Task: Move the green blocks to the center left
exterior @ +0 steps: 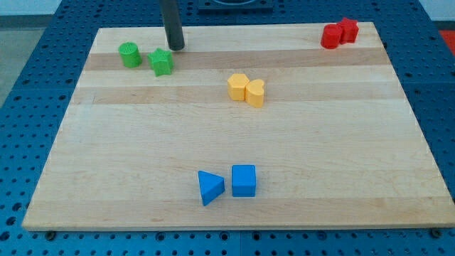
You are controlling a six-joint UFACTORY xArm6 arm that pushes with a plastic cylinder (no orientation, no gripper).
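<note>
Camera view: my tip (175, 47), a bare rod tool with nothing to grasp, stands upper left on the table (142, 156), just above-right of the green star block (162, 62), near the green cylinder (129, 55).

No readable text, labels, numbers or signs appear anywhere.

Pale wooden board (234, 142), laid on a blue perforated surface (28, 71). Landmark — the yellow pair near the middle: yellow hexagonal block (238, 86) touching yellow heart-shaped block (255, 92). Far toward the view's left and slightly above them, green cylinder (129, 55) with green star-shaped block (162, 62) just beside it. Well toward the view's top right, two red blocks (339, 33) pressed together. Well below the yellow pair — blue triangular block (210, 188) near blue cube (243, 180), apart.
</note>
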